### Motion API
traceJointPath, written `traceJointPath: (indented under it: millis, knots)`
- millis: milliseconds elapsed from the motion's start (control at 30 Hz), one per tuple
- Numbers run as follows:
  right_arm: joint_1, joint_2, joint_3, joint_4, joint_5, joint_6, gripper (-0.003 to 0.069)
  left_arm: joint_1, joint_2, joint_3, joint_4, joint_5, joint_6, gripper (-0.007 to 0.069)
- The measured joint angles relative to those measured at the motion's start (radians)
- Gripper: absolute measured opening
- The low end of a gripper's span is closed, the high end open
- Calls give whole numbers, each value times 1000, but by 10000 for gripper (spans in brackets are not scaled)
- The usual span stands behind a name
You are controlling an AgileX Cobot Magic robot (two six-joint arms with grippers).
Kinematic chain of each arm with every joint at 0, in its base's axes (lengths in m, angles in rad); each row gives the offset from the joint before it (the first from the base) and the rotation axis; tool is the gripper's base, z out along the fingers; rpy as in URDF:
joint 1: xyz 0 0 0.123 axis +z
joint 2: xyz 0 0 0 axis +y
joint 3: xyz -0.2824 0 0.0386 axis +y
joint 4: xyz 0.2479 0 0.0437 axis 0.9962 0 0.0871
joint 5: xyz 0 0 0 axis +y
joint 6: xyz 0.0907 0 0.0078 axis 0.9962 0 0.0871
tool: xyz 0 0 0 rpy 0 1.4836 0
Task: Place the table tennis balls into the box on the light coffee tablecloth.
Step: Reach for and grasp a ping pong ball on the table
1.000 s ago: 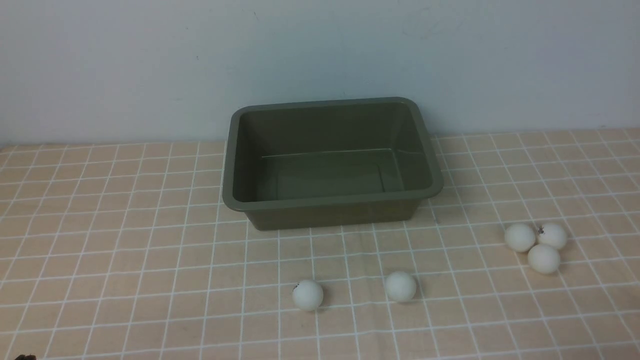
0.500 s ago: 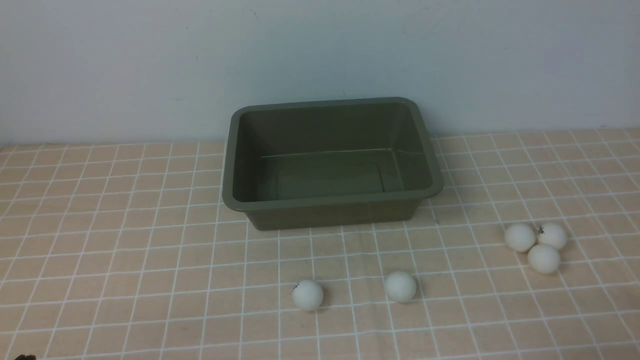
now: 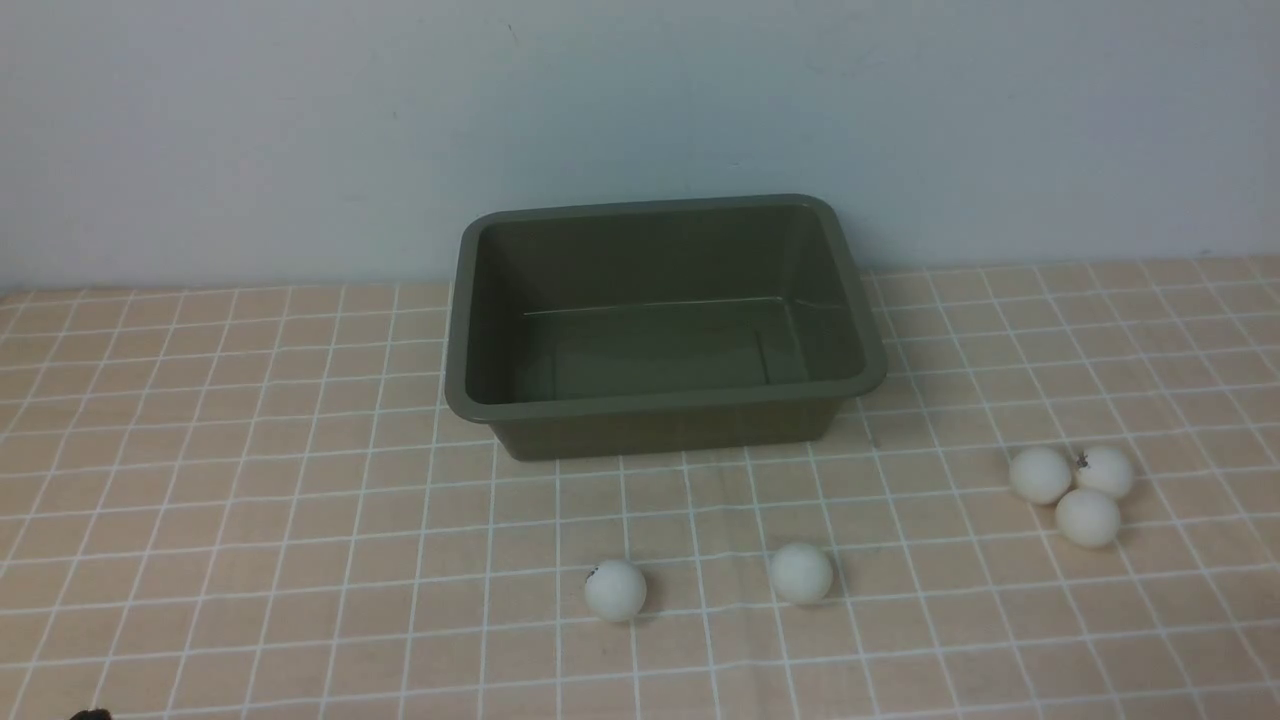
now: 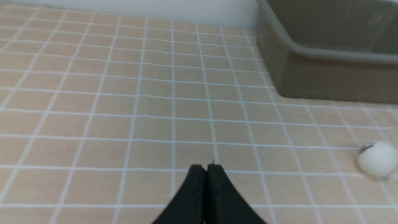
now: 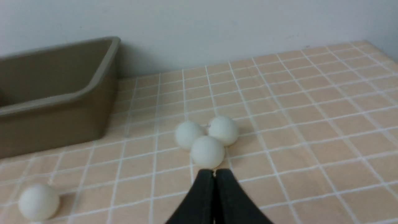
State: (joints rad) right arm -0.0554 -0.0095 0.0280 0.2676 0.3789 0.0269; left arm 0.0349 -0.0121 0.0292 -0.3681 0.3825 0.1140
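Only a dark speck [image 3: 90,714] at the near left edge of the front view has shifted, a little to the right. Box [image 3: 660,432] and balls [image 3: 615,590] lie as they did a second ago.

The box sits at the back of the cloth [image 3: 250,480], its far rim close to the wall [image 3: 300,120], open side up, its floor bare. Broad cloth spreads to its left and right and in front of it. All five balls rest on the cloth, outside the box. A pair [image 3: 801,573] lies in front of the box, apart from each other and from its near wall. A trio [image 3: 1087,517] is bunched together well off to the right, each touching or almost touching its neighbours, near the cloth's right side.

The left gripper [image 4: 206,166] is clenched, its black tips pressed together and holding nothing. It is over the cloth, with one logo-marked ball and the box corner off to one side. The right gripper [image 5: 214,171] is likewise pinched closed and holds nothing, its tips aimed at the nearest ball of the trio. They do not touch it.

The cloth is peach-tan with thin white grid lines and lies flat. The wall is plain and pale.
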Motion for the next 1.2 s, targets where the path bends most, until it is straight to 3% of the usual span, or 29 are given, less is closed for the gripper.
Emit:
traceJointPath:
  millis: [200, 433, 600, 900, 1033, 1200]
  knots:
    - [0, 0, 0, 252, 16, 26, -19, 0, 0, 1, -300, 1, -8, -69]
    - [0, 0, 1, 353, 0, 27, -19, 0, 0, 1, -570, 0, -11, -69]
    - [0, 0, 3, 381, -31, 28, -19, 0, 0, 1, -655, -12, -13, -69]
    - [0, 0, 3, 589, -120, 30, -19, 0, 0, 1, -796, -59, -2, -69]
    - [0, 0, -17, 652, -178, -14, -19, 0, 0, -25, -888, -94, 161, -69]
    - [0, 4, -220, 670, -137, -278, -19, 0, 6, -168, -1058, -86, 553, -69]
